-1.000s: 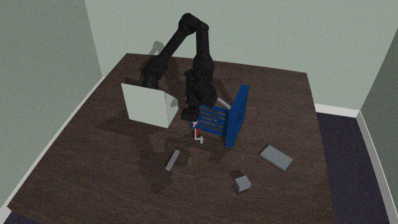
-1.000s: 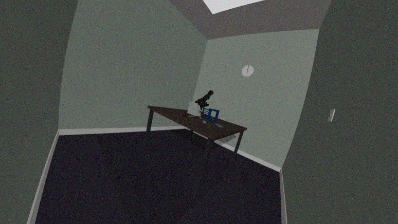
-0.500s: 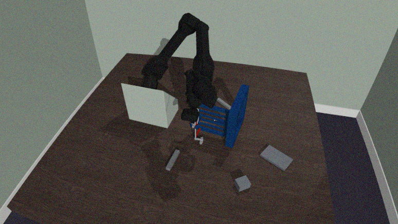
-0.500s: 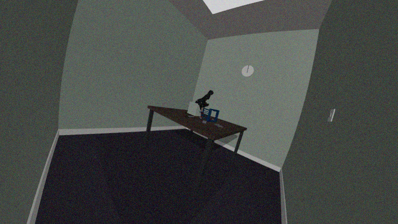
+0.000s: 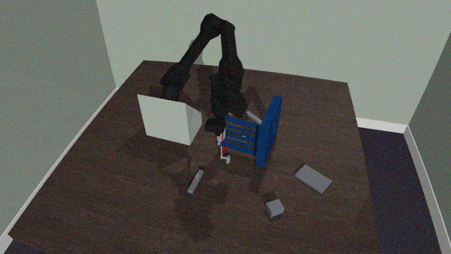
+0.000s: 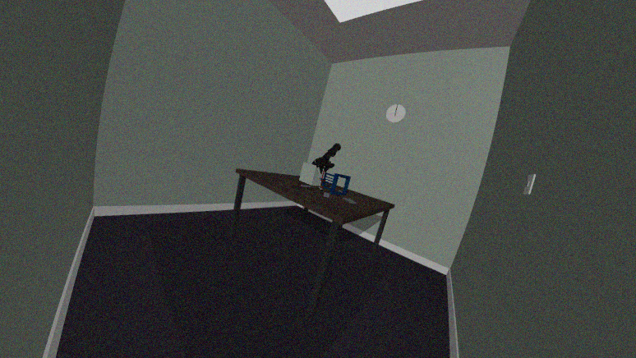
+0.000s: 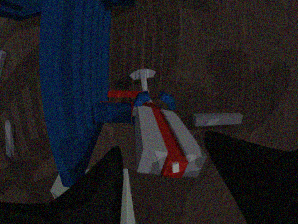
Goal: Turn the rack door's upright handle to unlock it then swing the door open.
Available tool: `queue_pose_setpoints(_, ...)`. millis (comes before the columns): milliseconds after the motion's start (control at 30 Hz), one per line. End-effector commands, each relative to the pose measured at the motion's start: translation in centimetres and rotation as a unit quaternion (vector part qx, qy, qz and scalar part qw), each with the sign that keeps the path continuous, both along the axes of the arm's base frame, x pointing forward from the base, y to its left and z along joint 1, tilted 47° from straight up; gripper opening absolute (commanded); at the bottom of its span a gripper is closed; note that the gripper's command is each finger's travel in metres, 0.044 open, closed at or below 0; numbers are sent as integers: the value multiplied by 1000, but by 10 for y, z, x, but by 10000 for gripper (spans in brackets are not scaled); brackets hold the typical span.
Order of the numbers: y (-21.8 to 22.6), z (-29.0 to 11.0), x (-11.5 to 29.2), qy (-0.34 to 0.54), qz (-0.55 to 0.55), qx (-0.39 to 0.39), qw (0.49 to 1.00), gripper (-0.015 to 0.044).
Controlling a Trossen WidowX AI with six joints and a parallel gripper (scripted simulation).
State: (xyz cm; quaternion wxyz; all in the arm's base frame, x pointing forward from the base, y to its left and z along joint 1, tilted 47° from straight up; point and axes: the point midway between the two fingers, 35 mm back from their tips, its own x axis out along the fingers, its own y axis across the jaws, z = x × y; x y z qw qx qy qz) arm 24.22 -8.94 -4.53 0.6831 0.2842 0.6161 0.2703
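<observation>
From above, I can see a black jointed arm (image 5: 228, 43) (image 6: 329, 153) bending down over the dark brown wooden tabletop (image 5: 110, 195) (image 6: 284, 186) (image 7: 250, 50). Its black two-fingered claw (image 5: 221, 126) (image 6: 324, 170) (image 7: 164, 145) is down by the free edge of a blue slatted door (image 5: 240, 134) (image 6: 329, 178) (image 7: 75, 85). The door stands well out from its upright blue frame (image 5: 268, 135) (image 6: 347, 184), roughly square to it. At that free edge sits the upright grey handle with a red stripe (image 5: 221, 137) (image 6: 322, 179) (image 7: 170, 145). A big pale box (image 5: 165, 119) (image 6: 307, 173) stands on the other side of the claw, while a slim grey bar (image 5: 195, 181) (image 7: 218, 119), a small grey block (image 5: 275, 207) and a flat grey slab (image 5: 313, 179) lie nearer the front.

From across the room, the arm looks tiny, reaching down beside the door and frame; the claw is too small to judge from there. A round pale clock (image 6: 395, 113) hangs on the wall.

Down at the wrist, the claw is spread, one finger either side of the handle, with tabletop showing between each finger and the grey sides. Past the handle's far end pokes a white T-shaped piece (image 7: 143, 75), with a thin red bar (image 7: 122, 94) beside it.
</observation>
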Motion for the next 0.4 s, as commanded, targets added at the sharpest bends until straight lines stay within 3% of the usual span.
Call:
queue_pose_setpoints(0, -9, 6, 1, -3, -1, -5, 1000, 282)
queue_pose_setpoints(367, -24, 21, -2, -2, -2, -5, 1000, 282)
